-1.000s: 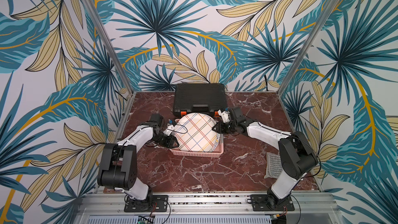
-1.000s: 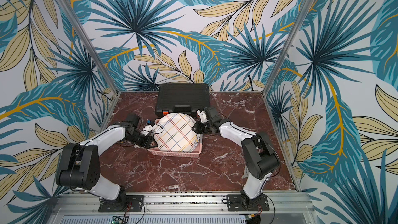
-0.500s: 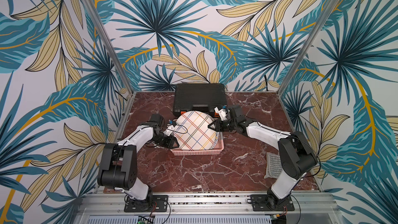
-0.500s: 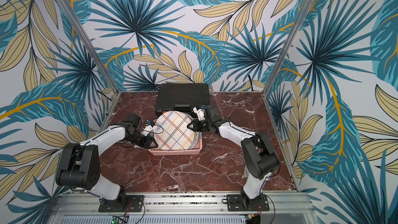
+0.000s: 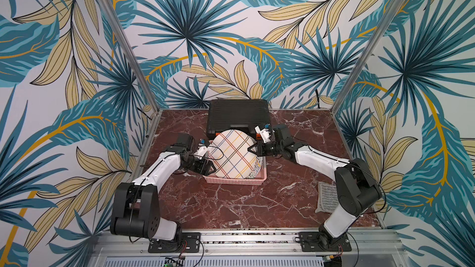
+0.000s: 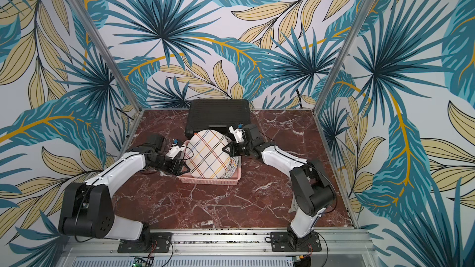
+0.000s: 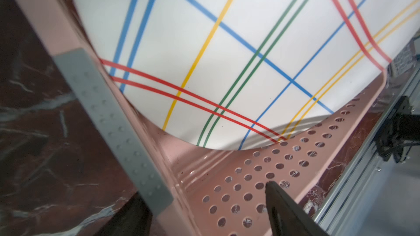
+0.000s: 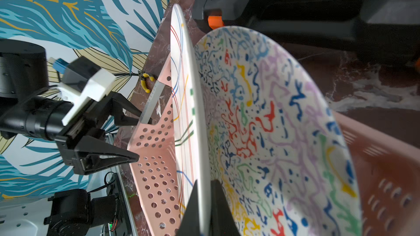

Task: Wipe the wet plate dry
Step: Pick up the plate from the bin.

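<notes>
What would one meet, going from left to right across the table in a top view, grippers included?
Left gripper, open → plaid plate → right gripper, shut on the plate's rim → grey cloth.

I can make out no lettering, brand or number from here, not on the checked plate [image 5: 232, 154], pink basket [image 5: 234, 180] or black case [image 5: 237, 114].

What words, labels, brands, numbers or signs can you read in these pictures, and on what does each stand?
None can be read. The white round plate with coloured crossing lines carries only stripes, the white plate with coloured squiggles only a pattern; the black ribbed plastic case and the pink perforated plastic basket show no lettering.
</notes>
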### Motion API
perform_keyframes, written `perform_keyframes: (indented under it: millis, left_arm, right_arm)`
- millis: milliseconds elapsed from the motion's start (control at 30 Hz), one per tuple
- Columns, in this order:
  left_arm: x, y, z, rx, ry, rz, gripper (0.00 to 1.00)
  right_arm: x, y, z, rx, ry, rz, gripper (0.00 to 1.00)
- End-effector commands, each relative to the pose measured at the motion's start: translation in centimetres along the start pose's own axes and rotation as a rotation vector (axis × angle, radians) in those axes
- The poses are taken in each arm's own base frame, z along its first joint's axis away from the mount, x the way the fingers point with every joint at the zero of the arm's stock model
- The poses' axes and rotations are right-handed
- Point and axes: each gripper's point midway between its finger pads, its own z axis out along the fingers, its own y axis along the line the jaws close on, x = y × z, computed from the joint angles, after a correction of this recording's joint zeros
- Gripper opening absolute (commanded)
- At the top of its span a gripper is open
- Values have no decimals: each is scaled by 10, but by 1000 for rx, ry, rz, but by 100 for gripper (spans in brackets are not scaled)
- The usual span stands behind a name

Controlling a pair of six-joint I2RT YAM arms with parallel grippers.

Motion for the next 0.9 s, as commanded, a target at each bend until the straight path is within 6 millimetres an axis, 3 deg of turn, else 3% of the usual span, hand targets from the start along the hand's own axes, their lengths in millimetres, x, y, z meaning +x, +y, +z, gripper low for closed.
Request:
perform_keyframes:
  millis: [0,233,367,500,633,867]
  left_arm:
    - [-27,-13,-25,-26,-127,131,98]
    - [-48,-13,-70,-178,-242,237,100]
    - [-58,-25,-95,-191,-247,276,100]
    - [-70,-21,-112,-194,-283,238,100]
    - [-74,-32,-117,-60,-306,195,100]
    - [-75,-86,-121,299,-326,179,100]
  right_arm:
    - [-3,21,-14,-24,1,-52,0]
    - [-24,51,-44,-53,-67,-98,0]
    - [-37,72,-65,-82,-106,-113,0]
    - [-46,75,-89,-105,-155,-95,0]
    - [-50,76,-110,-196,-202,-53,0]
    - [-35,94,-116,-316,-166,-90,0]
